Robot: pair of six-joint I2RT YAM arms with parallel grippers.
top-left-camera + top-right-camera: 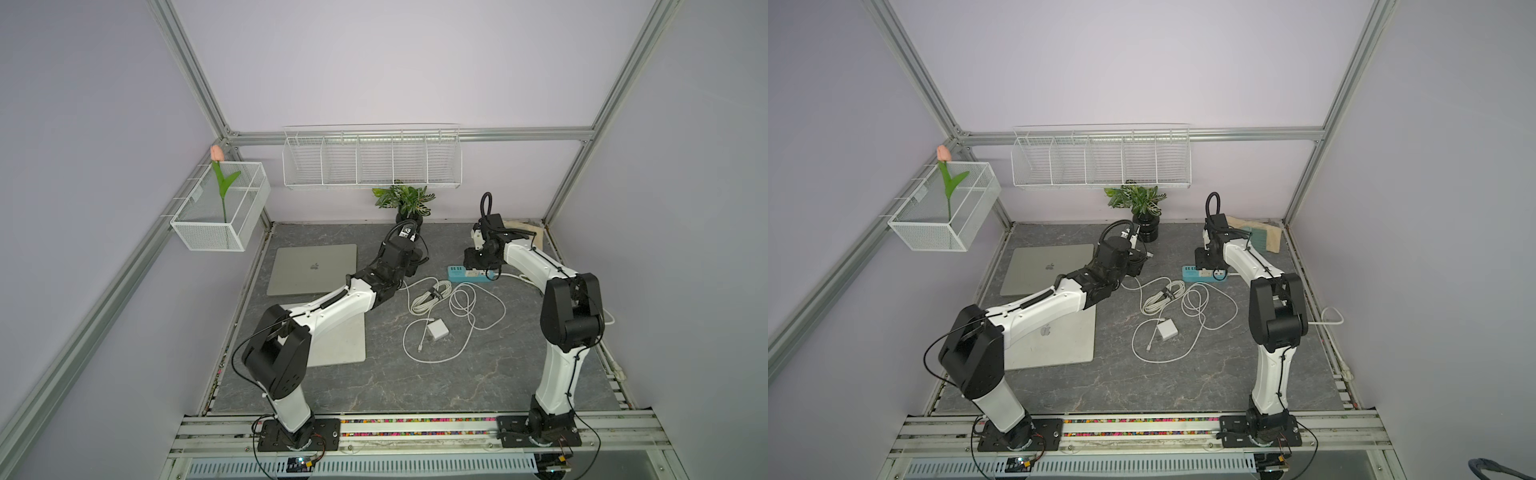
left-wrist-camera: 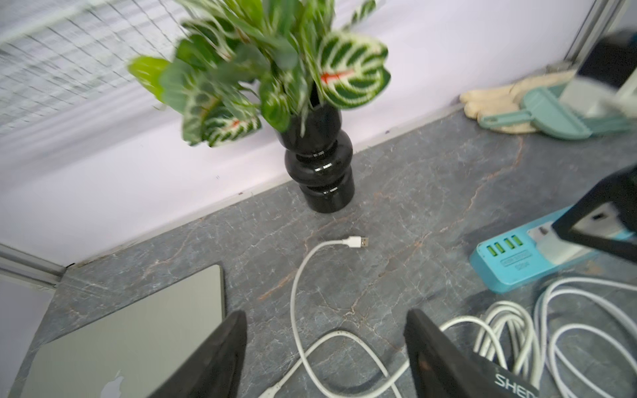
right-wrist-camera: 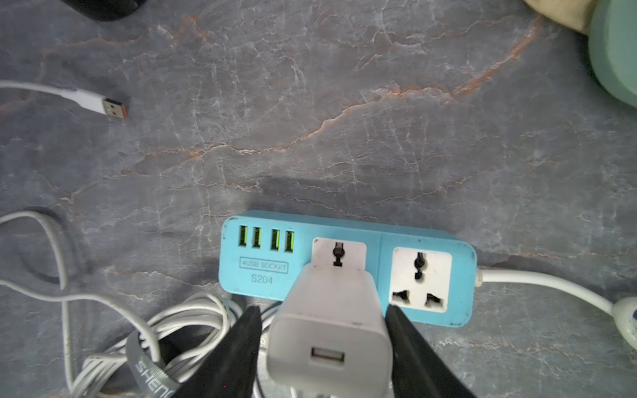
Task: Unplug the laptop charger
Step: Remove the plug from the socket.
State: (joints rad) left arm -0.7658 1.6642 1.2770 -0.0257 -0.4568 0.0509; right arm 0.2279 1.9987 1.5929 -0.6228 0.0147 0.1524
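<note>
R tool (image 3: pixel 322 306) is over the blue power strip (image 3: pixel 262 275), near the back of the counter (image 3: pixel 310 103). Its 2 black fingers (image 3: pixel 241 344) sit one on each side of the white plug block (image 3: pixel 331 324). They're v. close to it, but I can't tell if they squeeze it or just sit beside it. The plug block stands in the strip's socket, right next to the 4 green USB holes.

L tool (image 2: pixel 325 313) is open wide. It hangs well above the counter, btw the grey laptop (image 2: pixel 138 327) & the strip. A white cable (image 2: pixel 296 293) runs along the counter under it, not gripped. The cable's USB end (image 2: pixel 358 242) lies loose on the counter, in front of the plant in a black vase (image 2: pixel 320 169) & apart from the strip.

In both top views a small white square box (image 1: pixel 437 330) lies among the cable loops, nearer the front. A 2nd, paler laptop (image 1: pixel 345 336) lies under the L arm.
</note>
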